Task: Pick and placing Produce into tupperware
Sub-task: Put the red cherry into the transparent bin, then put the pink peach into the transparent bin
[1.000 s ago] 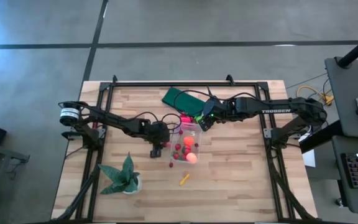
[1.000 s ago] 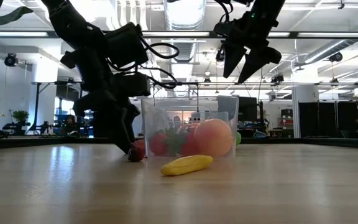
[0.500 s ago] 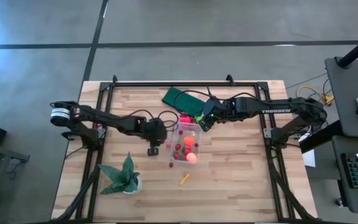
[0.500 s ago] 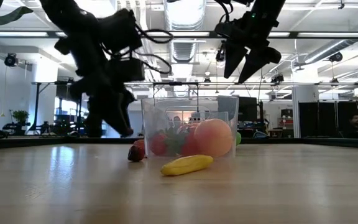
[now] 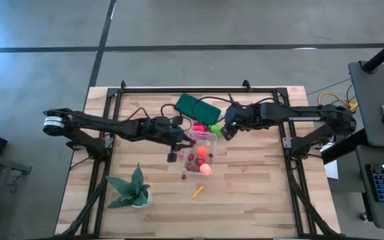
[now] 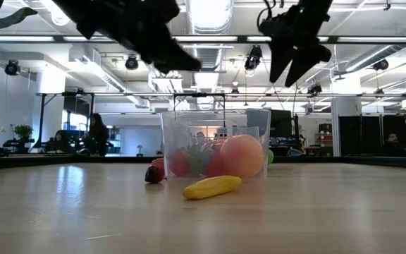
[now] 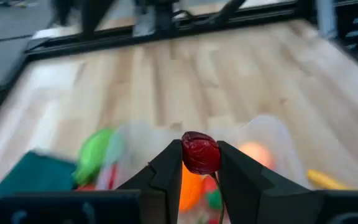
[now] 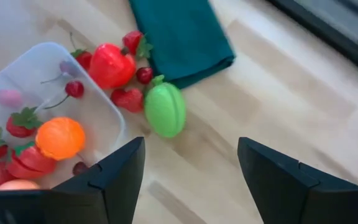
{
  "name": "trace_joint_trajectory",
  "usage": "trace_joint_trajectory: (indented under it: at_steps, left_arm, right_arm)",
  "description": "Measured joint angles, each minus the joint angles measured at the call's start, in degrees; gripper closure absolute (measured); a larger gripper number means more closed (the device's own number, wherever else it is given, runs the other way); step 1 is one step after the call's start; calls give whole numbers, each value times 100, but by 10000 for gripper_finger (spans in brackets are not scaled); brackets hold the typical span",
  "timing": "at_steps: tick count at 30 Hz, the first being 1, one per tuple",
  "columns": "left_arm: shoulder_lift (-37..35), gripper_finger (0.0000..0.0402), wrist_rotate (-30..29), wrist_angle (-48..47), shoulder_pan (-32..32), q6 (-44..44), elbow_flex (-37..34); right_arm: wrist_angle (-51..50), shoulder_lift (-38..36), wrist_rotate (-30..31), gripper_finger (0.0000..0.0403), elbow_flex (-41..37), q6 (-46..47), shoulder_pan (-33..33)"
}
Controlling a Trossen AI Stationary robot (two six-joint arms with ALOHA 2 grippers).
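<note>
The clear tupperware (image 5: 199, 153) stands mid-table with red, orange and pink produce (image 8: 58, 138) inside. My left gripper (image 7: 200, 163) hangs beside its left rim (image 5: 182, 138), shut on a dark red berry (image 7: 200, 152). My right gripper (image 8: 191, 155) is open above the table by the box's far right corner (image 5: 226, 131), with nothing between its fingers. A lime-green piece (image 8: 165, 109), a red piece (image 8: 110, 65) and small berries (image 8: 128, 98) lie on the table behind the box. A yellow-orange stick (image 6: 212, 186) and another dark red berry (image 6: 154, 173) lie in front of it. My left gripper pinches the dark red berry's two sides (image 7: 191, 155) between its two fingertips. The fingers come from the table's left side, slanting a little downward. The berry is lifted clear, above the tupperware's left edge.
A flat dark green rectangle (image 5: 196, 107) lies at the far side, behind the produce. A spiky green potted plant (image 5: 133, 189) stands near the front left. Black frame rails (image 5: 112, 143) run along the table's left, right and far edges.
My left gripper has risen from the table beside the tupperware's left side, tipped from pointing steeply down to a shallower downward slant, and moved toward the box. The berry lying by the box in the low view has stayed where it was. My right gripper has shifted slightly toward the table's right.
</note>
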Motion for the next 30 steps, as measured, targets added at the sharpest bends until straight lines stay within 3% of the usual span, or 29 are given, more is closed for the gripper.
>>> trace_joint_trajectory:
  at_steps: [8, 13, 20, 30]
  left_arm:
    - [1166, 316, 208, 16, -1, -969, 506]
    - [1586, 259, 209, -51, -10, -1797, 904]
    - [1494, 177, 207, -1330, -10, -1954, 1418]
    - [631, 169, 206, -2688, -230, -2324, 1356]
  right_arm:
    - [-546, -881, 744, 150, -63, 277, 296]
    - [-636, -1404, 882, 147, -360, 662, 473]
    - [-607, -1971, 824, 149, -1153, 1329, 811]
    - [1441, -1915, -226, 149, -2000, 1340, 1365]
